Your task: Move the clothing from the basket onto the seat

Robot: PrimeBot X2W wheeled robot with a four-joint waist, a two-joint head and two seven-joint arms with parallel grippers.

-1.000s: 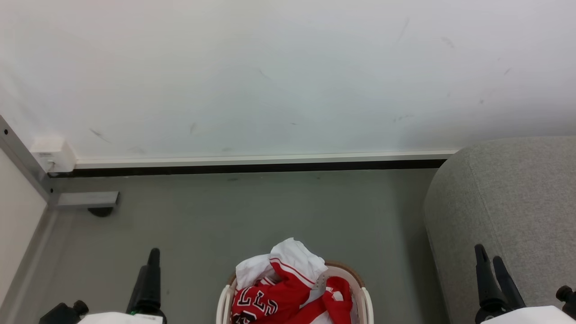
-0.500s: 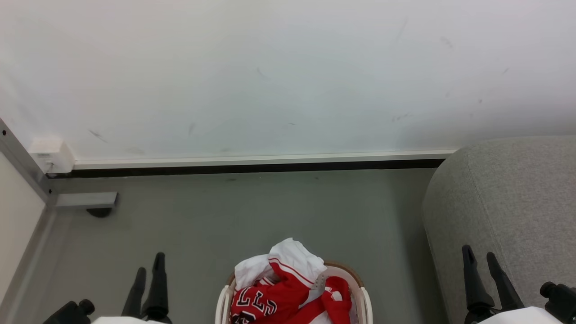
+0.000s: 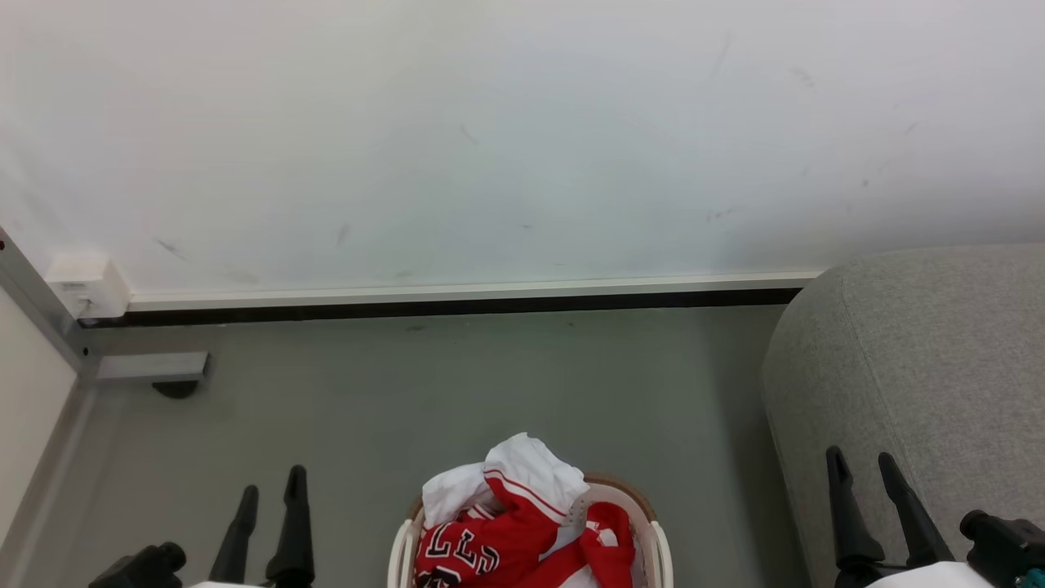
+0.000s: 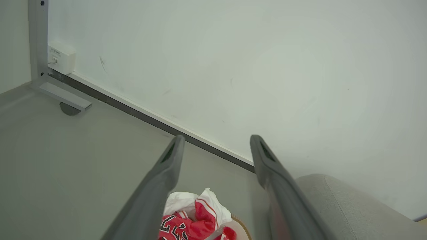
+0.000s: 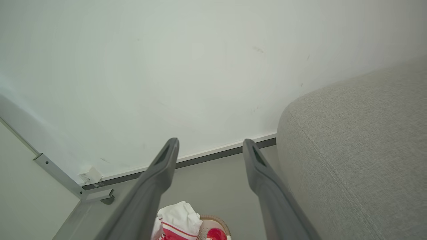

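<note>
On the floor, the basket sits full: task not yet begun.
The clothing, red jerseys and a white striped piece, is heaped in the basket; none lies on the visible part of the seat. Left hand and right hand hover wide open, empty; every garment is left to move.

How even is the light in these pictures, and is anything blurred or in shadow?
Head view: soft, even light, no glare; a faint shadow on the floor beside the seat; the clothing is sharp, lettering readable. Left wrist view: the near fingers look soft. Right wrist view: the wall darkens toward the corners.
</note>
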